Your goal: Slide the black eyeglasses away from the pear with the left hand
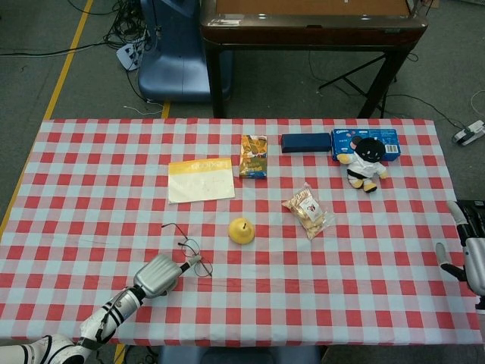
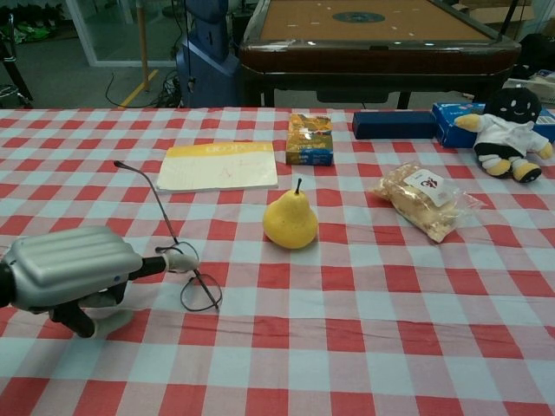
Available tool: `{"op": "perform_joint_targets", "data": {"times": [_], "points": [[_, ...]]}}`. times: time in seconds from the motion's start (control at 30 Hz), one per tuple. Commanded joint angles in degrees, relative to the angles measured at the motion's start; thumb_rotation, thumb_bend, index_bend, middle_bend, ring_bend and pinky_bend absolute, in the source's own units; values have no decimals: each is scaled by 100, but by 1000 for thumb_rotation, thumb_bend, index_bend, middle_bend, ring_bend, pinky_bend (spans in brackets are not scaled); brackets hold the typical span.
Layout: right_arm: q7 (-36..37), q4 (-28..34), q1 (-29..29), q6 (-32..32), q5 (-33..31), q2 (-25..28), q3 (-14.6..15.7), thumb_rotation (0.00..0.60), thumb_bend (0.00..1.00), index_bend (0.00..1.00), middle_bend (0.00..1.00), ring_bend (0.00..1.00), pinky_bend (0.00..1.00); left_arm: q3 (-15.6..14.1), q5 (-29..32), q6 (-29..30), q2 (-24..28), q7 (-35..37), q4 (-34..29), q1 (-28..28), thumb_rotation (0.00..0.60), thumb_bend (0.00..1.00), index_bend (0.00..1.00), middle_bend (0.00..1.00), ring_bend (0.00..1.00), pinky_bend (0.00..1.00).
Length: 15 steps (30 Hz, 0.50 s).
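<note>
At the near left edge of the checked table (image 1: 91, 174), the left hand (image 2: 69, 269) lies low on the cloth, its silver back up and one fingertip (image 2: 179, 257) stretched forward onto the black eyeglasses (image 2: 186, 269). The finger presses on the frame by the bridge; whether anything more than that one finger has hold of them I cannot tell from here. The glasses sit unfolded, one lens ring flat on the cloth toward me and a thin temple arm slanting up and back. They are just left of the pear (image 2: 290, 221), apart from it with a strip of cloth showing between. The pear stands upright, stem up. Further right, a clear bag of snacks (image 2: 425, 198) lies on its side. Behind the pear sits a yellow and white card (image 2: 218, 165), flat, and a small orange box (image 2: 310, 139) beside it. At the far edge are a dark blue case (image 2: 395, 124), a blue biscuit packet (image 1: 383, 140) and a black plush doll (image 2: 505, 123) leaning in front of it. Off the right edge of the table, the right hand (image 1: 471, 250) hangs with fingers apart, grasping nothing.
</note>
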<state>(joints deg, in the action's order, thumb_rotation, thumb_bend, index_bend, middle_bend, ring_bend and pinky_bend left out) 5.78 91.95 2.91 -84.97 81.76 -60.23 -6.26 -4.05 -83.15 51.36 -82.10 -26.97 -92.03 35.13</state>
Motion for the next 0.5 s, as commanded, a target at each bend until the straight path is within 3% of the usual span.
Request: {"op": "perform_joint_targets", "data": {"times": [0.03,0.3,0.5], "points": [[-2,6,-2,-6,5,5,0,600,428,0,87,0,69,22,-62,126,108,124,-124,-31,600,511,0,1000,929,973],[16,10,-20,-47,36,8,6,600,427,0,87,0,69,205,267,104,466,639,-252,-30,600,512,0,1000,928,973],[47,-7,-31,-71,64,-6,15,600,428,0,87,0,69,332,637,-128,527,1037,-4,28,600,511,0,1000,928,973]]}}
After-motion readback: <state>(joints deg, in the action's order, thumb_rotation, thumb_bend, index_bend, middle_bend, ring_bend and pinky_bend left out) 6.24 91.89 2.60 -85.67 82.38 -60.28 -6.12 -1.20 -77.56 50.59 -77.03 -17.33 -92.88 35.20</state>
